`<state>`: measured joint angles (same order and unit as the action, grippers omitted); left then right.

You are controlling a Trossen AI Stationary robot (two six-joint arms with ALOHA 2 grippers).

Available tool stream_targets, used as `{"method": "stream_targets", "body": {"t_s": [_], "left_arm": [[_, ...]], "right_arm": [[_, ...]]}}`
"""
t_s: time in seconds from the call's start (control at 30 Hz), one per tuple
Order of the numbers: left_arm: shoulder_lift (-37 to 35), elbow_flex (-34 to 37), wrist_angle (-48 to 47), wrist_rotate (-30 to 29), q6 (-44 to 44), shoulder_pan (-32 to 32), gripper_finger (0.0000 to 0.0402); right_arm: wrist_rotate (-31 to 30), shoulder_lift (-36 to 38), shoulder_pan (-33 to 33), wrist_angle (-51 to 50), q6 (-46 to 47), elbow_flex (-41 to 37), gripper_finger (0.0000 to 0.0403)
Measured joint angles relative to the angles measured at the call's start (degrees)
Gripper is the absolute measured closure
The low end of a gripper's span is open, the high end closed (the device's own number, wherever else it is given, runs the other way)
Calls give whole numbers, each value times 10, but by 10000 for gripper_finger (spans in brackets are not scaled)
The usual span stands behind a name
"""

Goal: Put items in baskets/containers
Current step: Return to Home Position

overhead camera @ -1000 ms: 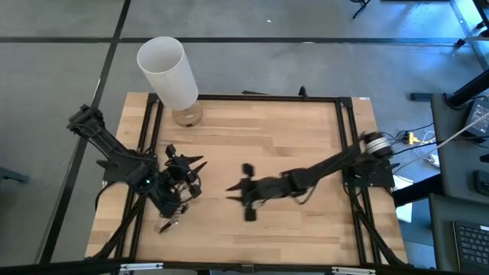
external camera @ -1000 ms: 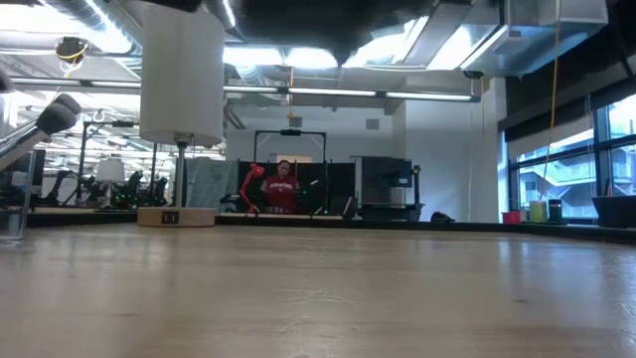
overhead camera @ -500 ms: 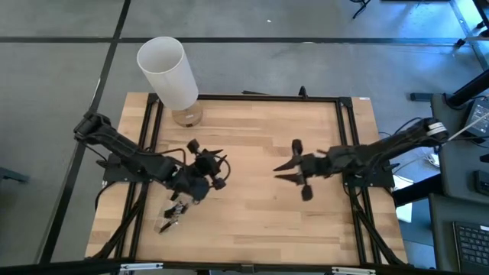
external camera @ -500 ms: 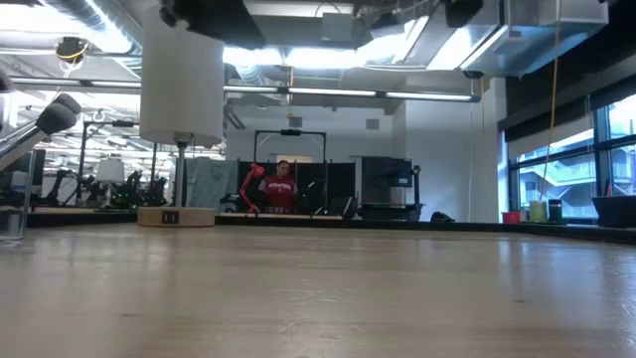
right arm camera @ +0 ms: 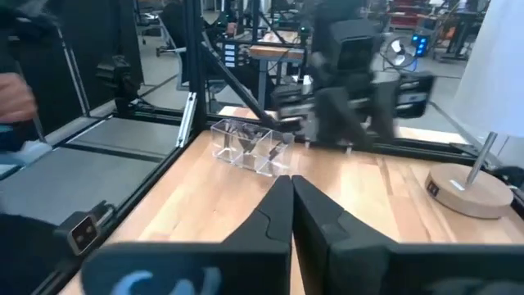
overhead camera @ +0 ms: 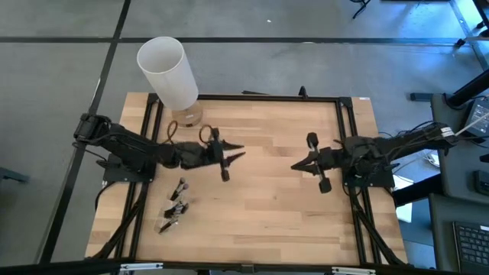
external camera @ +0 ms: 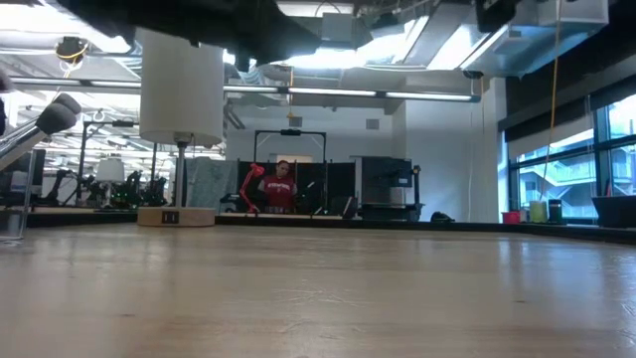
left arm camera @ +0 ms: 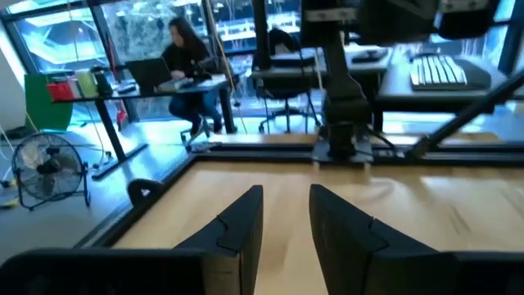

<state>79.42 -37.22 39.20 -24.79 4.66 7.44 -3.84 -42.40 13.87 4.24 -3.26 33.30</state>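
Seen from above, a pale wooden surface (overhead camera: 275, 221) sits inside a black frame, with a dark robot arm reaching in from each side.

The transparent organizer (overhead camera: 173, 208) rests near the front left corner of the surface, close to the left frame rail. It is almost see-through. The makeup brushes (overhead camera: 181, 186) are inside it, showing as thin dark sticks with pale tips grouped together. In the right wrist view the organizer (right arm camera: 250, 146) is a clear box that seems split into compartments, with slim dark brushes (right arm camera: 239, 131) inside; which compartment holds which brush cannot be told. No brushes lie loose on the bare wood.

The left gripper (overhead camera: 235, 153) hovers above the middle left of the surface, well apart from the organizer. Its jaws stand slightly apart and hold nothing, with a clear gap in its wrist view (left arm camera: 285, 197). The right gripper (overhead camera: 298, 165) hovers over the middle right, facing the left one. Its jaws are pressed together and empty (right arm camera: 291, 184).

A tall white cylinder (overhead camera: 164, 69) stands at the back left corner, above a tan round base (overhead camera: 187, 117). In the level view, a person in a red top (external camera: 281, 187) is far off in the room.
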Motion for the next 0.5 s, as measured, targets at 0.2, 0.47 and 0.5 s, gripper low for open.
{"method": "stream_targets", "body": {"t_s": [0.2,0.47,0.5], "left_arm": [[-68,58,9,103,-32,-79,304],[-241,160,5,128,-26,-99,304],[-268,171,2,128,-22,-99,304]], "right_arm": [[4,83,0,-37,-4,-13,385],[-5,211,-13,15,-13,-121,382],[-5,226,-16,12,-9,-128,382]]}}
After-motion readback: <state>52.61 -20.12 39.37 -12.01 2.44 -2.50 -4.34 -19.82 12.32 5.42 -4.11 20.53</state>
